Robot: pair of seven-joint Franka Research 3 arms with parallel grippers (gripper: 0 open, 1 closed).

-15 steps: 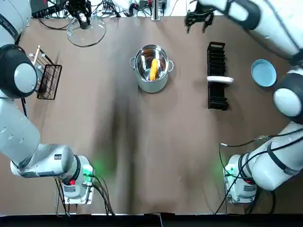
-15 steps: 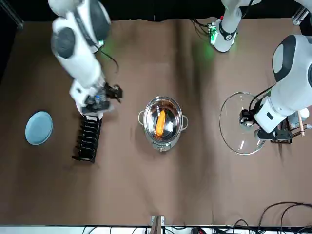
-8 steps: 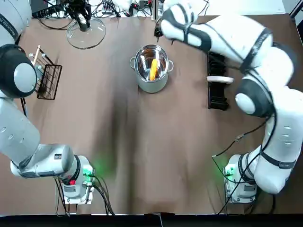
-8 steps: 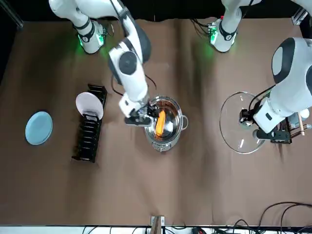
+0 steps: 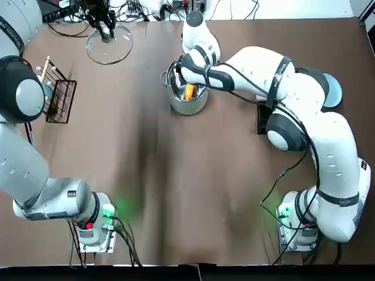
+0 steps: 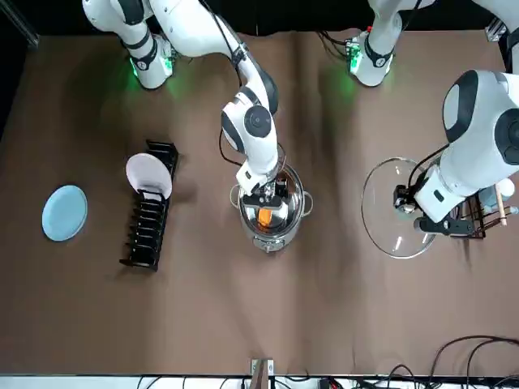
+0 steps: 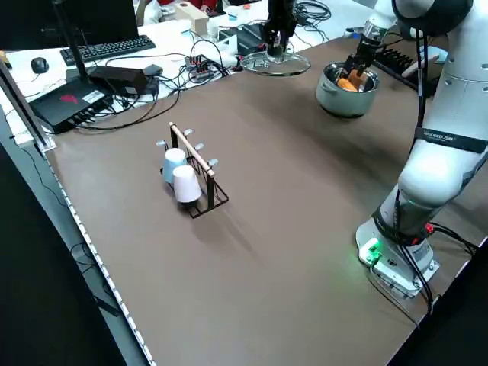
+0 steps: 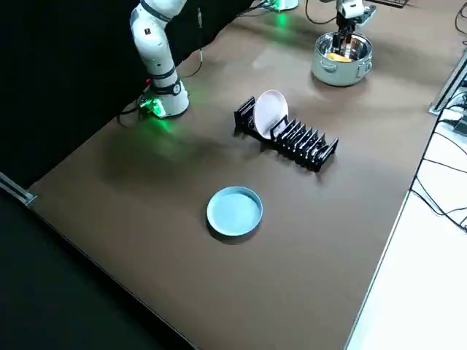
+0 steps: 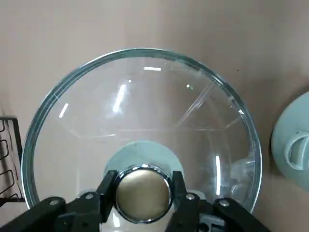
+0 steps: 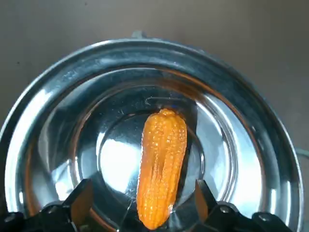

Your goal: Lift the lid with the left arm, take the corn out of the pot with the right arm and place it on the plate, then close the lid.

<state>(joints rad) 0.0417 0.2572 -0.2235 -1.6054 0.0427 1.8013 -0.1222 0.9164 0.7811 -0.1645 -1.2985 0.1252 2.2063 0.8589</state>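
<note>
Stretching brown, the surface (image 5: pixel 152 175) carried a dish rack (image 8: pixel 299 142) and the blue plate (image 8: pixel 233 211); cables (image 7: pixel 206 65) crowded the room beyond its far edge. My left fingers (image 5: pixel 106 30) clenched the lid (image 9: pixel 145 92) by its knob (image 9: pixel 143 194), well apart from the pot (image 5: pixel 187 105). My right fingers (image 6: pixel 266 197) hung released astride the corn (image 10: pixel 161 159) inside; overhead, my arm hid much of the pot.

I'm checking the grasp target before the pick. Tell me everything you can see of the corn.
The corn is one orange-yellow cob with rows of kernels, bare of husk. It lies flat on the bottom of the steel pot, uncovered, touching only the pot floor. The right gripper straddles it with fingers open to either side, not yet clamped.
</note>
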